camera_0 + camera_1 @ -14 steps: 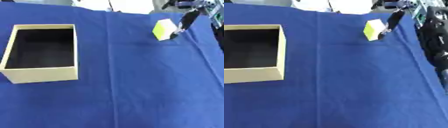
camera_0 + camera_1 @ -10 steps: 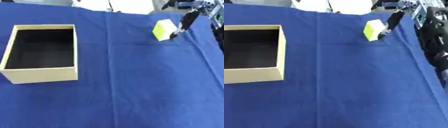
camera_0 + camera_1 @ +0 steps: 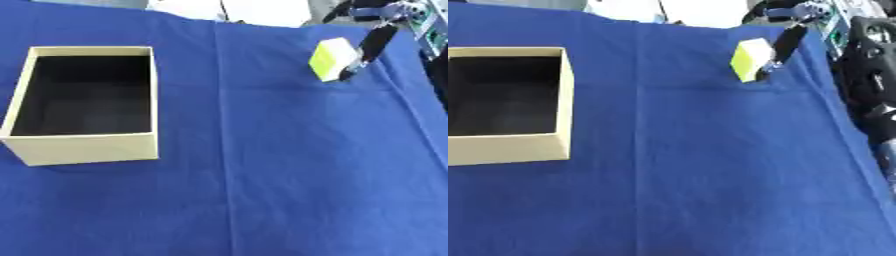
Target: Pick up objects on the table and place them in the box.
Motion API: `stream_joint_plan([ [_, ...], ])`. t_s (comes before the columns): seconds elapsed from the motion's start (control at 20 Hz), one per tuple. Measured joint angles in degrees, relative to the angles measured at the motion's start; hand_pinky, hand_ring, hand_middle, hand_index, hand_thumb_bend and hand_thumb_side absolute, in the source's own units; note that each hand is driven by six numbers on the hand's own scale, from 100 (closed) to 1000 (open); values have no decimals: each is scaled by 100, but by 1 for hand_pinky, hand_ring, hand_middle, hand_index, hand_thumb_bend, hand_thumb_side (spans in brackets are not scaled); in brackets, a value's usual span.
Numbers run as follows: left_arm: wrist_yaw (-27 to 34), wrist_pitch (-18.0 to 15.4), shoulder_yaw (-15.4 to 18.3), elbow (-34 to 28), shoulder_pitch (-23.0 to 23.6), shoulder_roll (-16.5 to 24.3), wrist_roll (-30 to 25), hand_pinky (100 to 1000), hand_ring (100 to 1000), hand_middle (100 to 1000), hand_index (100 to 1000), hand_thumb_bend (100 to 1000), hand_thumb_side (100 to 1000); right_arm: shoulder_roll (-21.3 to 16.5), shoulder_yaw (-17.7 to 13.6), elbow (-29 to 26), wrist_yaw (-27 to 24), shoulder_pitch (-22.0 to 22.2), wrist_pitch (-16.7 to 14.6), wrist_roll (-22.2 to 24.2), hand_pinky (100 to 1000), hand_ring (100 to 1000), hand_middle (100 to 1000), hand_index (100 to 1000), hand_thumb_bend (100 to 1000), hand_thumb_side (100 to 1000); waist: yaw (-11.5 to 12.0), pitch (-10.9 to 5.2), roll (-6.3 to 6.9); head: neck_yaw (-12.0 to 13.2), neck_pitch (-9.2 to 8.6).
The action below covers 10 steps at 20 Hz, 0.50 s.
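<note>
The box [image 3: 86, 105] is set on the cloth [image 3: 262, 175] at the left, its opening upward. The block [image 3: 331, 59] is placed well apart, far right and further back. The right hand [image 3: 371, 42] is seen just right of the block, a finger touching its right side

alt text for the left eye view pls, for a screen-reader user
The robot's right hand reaches in from the upper right, a straight finger against the right side of a small yellow-green block on a blue cloth. An open, empty cardboard box sits at the left.
</note>
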Motion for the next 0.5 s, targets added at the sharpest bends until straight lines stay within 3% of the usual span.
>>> stream_joint_plan([
  [0.5,-9,-16,0,0,-35,0,-19,898,701,634,748,360,833,45,-85,138,290,3,125,-25,962,1000,924,997,708,421,52,92,-22,-49,-45],
])
